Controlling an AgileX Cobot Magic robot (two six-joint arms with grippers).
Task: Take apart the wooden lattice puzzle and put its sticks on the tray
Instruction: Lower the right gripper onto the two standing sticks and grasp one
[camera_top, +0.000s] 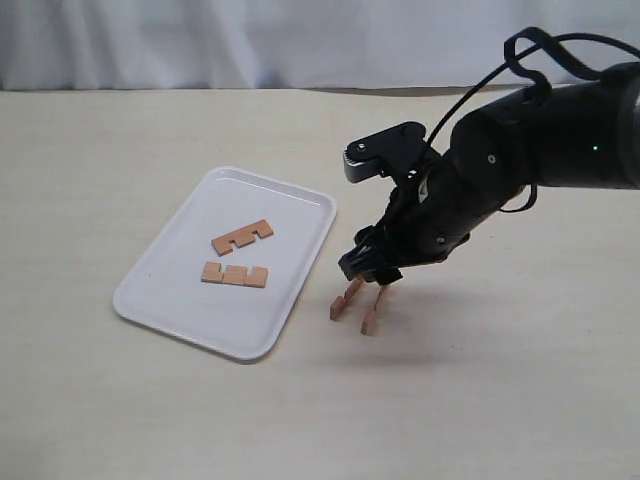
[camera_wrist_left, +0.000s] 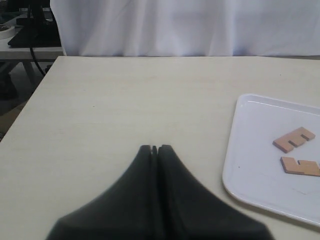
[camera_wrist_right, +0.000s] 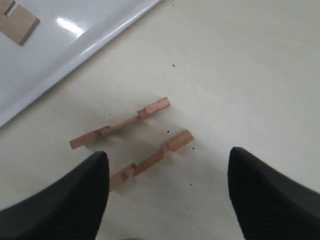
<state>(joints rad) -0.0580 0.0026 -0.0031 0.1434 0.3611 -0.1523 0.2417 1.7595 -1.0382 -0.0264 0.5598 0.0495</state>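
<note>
The lattice puzzle is apart. Two notched reddish-brown sticks (camera_top: 243, 236) (camera_top: 234, 274) lie flat on the white tray (camera_top: 180, 310). Two more sticks (camera_top: 347, 297) (camera_top: 374, 310) stand on edge on the table just right of the tray, side by side and apart. My right gripper (camera_top: 368, 275) hovers directly above them, open and holding nothing; in the right wrist view the sticks (camera_wrist_right: 120, 123) (camera_wrist_right: 152, 158) lie ahead of its spread fingers (camera_wrist_right: 167, 157), the nearer one partly behind one fingertip. My left gripper (camera_wrist_left: 155, 148) is shut and empty, over bare table left of the tray (camera_wrist_left: 240, 165).
A white curtain hangs behind the table's far edge. The right arm and its cable (camera_top: 545, 60) reach in from the right. The table's left edge (camera_wrist_left: 30, 105) shows in the left wrist view, with dark equipment beyond it.
</note>
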